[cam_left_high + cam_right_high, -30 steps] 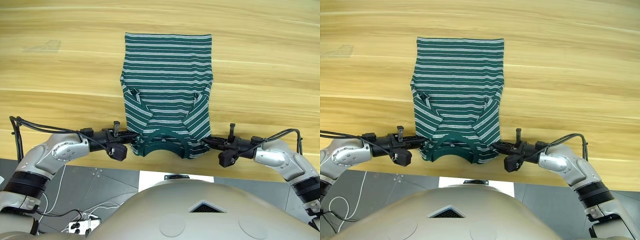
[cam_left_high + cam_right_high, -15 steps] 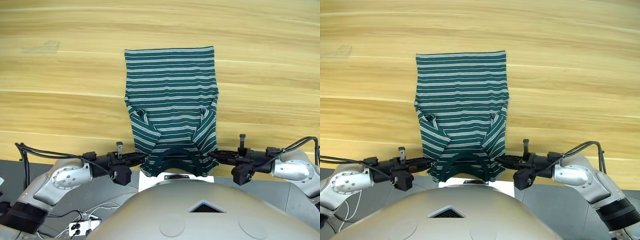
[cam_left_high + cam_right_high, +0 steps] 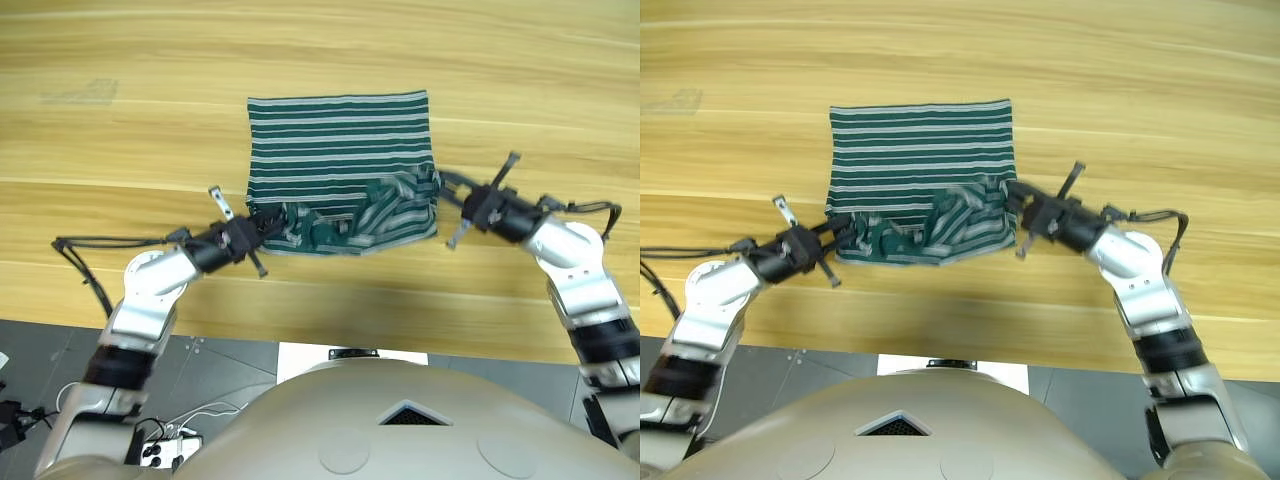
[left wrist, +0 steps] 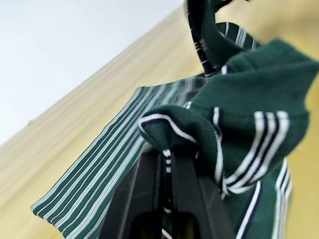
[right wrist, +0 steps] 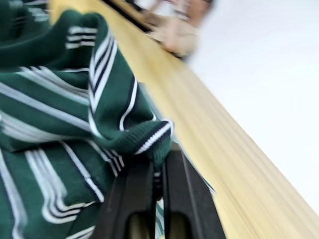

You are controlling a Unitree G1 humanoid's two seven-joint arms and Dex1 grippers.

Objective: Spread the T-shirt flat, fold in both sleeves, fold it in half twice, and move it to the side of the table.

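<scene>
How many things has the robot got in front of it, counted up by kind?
Striped green T-shirt: 1
Pairs of jaws, each shut on the T-shirt: 2
Wooden table: 1
Total: 4

A grey panelled floor (image 3: pixel 230 355) is seen low in the head views. A white panel (image 3: pixel 300 354) is set into it, and a power strip (image 3: pixel 160 455) with white cables (image 3: pixel 207 412) is laid on its left.

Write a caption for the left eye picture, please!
The left claw and right claw pinch the bunched near edge of the T-shirt.
</scene>
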